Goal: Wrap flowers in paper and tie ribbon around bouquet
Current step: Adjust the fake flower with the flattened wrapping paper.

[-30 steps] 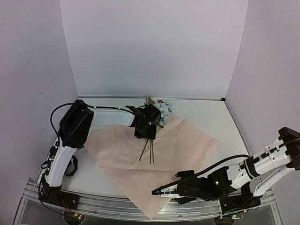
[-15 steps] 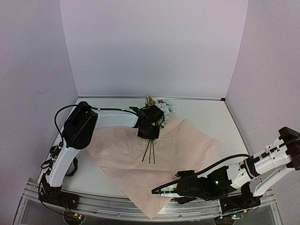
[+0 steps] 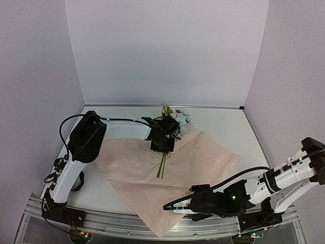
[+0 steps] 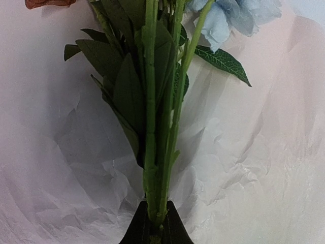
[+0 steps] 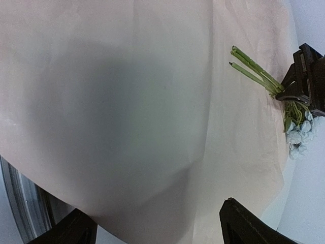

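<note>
Left gripper (image 4: 156, 226) clamped on the flowers (image 3: 179, 121) at mid-stem. Blooms sit at the far edge of the pink paper (image 3: 203, 157), which is spread on the tabletop (image 3: 228, 122). Right gripper (image 3: 170, 207): jaws wide apart, low over the paper's near corner, holding nothing.

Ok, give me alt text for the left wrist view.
The left gripper is shut on the green stems of the flowers at bottom centre. Leaves rise up the frame to a pale blue bloom at top right. Creased pink paper fills the background.
</note>
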Controlling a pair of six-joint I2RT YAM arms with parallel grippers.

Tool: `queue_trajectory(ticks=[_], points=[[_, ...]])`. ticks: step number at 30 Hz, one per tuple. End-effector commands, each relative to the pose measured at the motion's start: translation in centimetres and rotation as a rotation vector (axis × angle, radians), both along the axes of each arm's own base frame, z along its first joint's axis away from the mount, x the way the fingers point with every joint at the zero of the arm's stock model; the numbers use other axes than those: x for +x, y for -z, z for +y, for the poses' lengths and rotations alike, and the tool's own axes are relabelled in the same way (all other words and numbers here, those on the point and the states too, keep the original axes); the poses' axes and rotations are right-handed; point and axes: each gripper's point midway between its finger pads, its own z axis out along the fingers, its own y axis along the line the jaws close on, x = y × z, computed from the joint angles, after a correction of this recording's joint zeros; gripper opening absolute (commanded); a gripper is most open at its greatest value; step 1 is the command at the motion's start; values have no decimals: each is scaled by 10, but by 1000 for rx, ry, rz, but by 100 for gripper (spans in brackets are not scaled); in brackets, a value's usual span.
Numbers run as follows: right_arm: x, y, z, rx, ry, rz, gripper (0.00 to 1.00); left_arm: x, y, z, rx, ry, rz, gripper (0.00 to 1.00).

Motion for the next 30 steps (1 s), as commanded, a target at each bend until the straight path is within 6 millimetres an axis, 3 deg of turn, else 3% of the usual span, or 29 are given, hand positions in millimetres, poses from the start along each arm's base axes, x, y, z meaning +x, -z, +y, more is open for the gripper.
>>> queue_trajectory(ticks=[1, 22, 30], points=[[1, -6, 8, 15, 12, -6, 85, -3, -35, -4, -48, -27, -41, 0], [3, -5, 6, 2, 20, -15, 86, -25, -50, -2, -87, -60, -38, 0], [2, -5, 3, -4, 22, -13, 85, -31, -41, 0, -98, -72, -9, 0]])
